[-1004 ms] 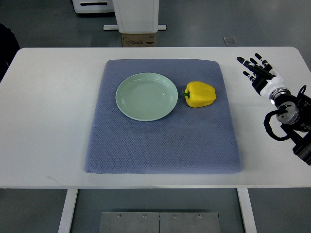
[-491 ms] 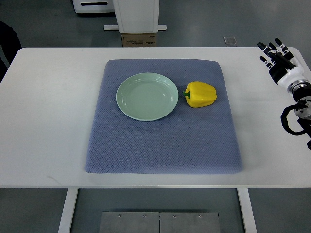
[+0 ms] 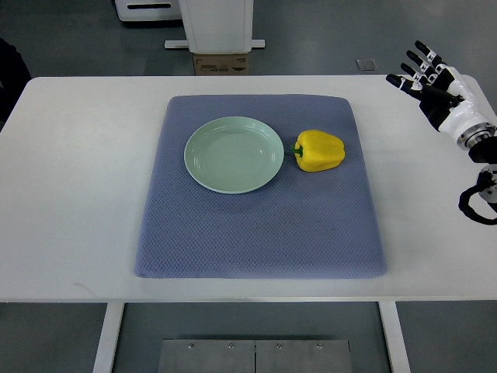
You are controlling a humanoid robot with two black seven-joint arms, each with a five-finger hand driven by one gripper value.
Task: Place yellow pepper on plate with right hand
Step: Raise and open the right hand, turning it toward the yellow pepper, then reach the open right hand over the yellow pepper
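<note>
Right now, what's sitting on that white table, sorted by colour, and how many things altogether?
Yellow: 1, the yellow pepper
Pale green: 1, the plate
Blue-grey: 1, the mat under both
Total: 3

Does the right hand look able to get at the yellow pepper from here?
Probably yes: the open right hand hovers off the mat's far right corner, and nothing lies between it and the yellow pepper.

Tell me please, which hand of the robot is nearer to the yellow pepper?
Right. The right hand hovers, fingers spread, above the table's far right corner, beyond the yellow pepper. The left hand is not in view.
</note>
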